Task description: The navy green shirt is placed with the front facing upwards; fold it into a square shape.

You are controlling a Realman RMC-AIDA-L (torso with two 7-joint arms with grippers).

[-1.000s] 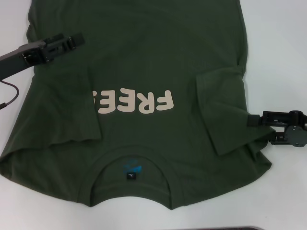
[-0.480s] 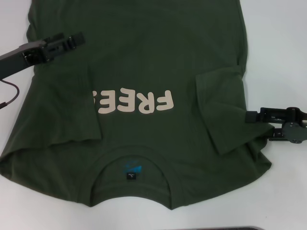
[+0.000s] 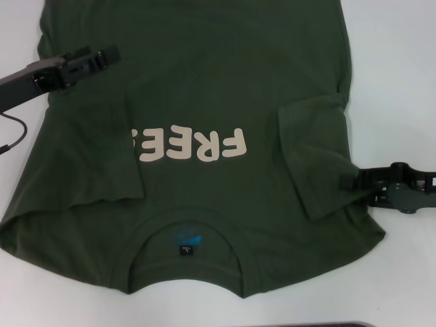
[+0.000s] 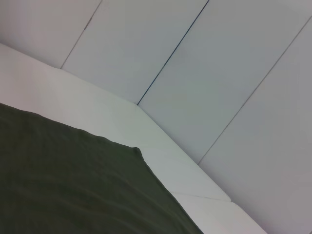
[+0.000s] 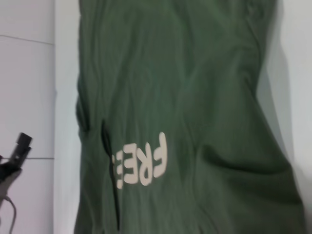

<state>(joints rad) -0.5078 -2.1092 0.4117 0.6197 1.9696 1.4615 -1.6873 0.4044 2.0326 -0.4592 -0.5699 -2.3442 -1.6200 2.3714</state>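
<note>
shirt (image 3: 204, 88) lying front-up on worktop (image 3: 402, 61), both sleeves folded in | right gripper (image 3: 349, 182) now edging inward onto right sleeve edge, jaws unreadable | left gripper (image 3: 109, 54) staying over shirt's left side, jaws unreadable | body folds pending

The navy green shirt (image 3: 204, 88) lies spread flat on the white worktop (image 3: 395, 68), front up, its collar toward the near edge and its hem running off the far side of the head view. Both short sleeves are folded inward over the body; the left one covers the end of the cream "FREE" lettering (image 3: 194, 145). A small black neck tag (image 3: 185, 251) with blue print above it sits inside the collar.
</note>
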